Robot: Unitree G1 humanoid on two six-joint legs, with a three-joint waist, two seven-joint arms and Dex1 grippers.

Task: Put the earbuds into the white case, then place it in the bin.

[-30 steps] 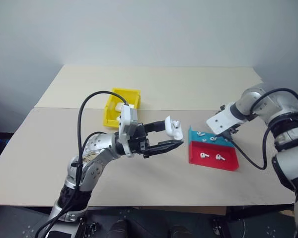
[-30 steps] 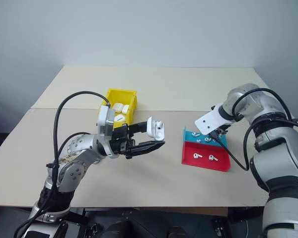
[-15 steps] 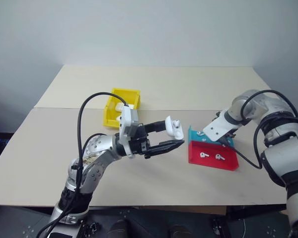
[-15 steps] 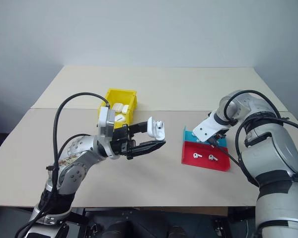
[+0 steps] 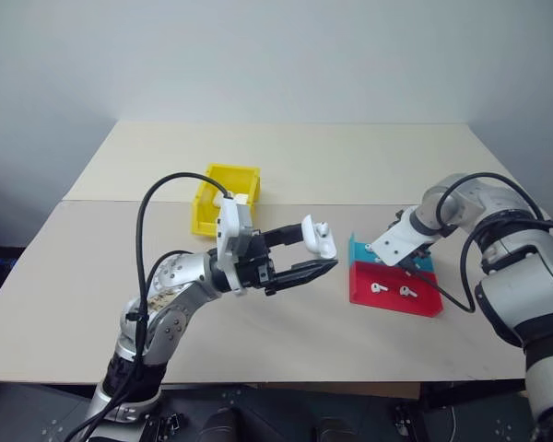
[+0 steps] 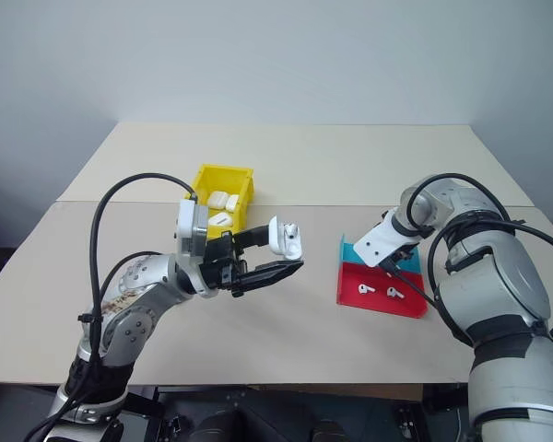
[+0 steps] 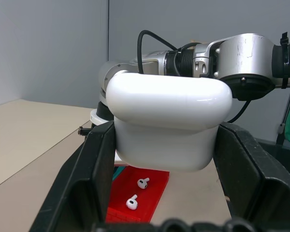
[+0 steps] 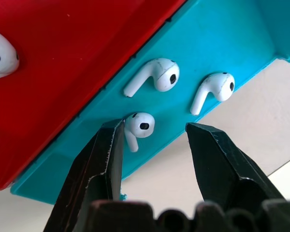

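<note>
i'm looking down on the beige table (image 5: 286,166), which fills most of the head view. the yellow bin (image 6: 223,175) sits left of centre toward the back, with a few white cases already lying in it. right of centre is the low tray (image 5: 422,301), its red half nearer me and its teal half behind.

my left gripper (image 5: 321,256) hangs mid-frame above the table, pointing toward the right, clamped tight on the white case (image 5: 319,238). in the left wrist view the case (image 7: 168,121) is pinched between the two black fingers, lid flipped up.

my right gripper (image 8: 152,133) is down over the teal half of the tray, on the right of the head view. its jaws stand partly apart and hold nothing. in the right wrist view three earbuds lie on the teal floor: one earbud (image 8: 139,126) sits just inside the left finger, near the teal floor's lower edge, bulb toward the middle of the gap and stem running down along that finger. the other two lie further up the frame, beyond the fingertips, stems angled to the lower left. two more rest in the red half.

the right arm is plainly the nearer one. i judge the next move is a short drop so the fingers straddle that nearest bud, which sits off-centre against one finger, so closing may nudge it sideways.
</note>
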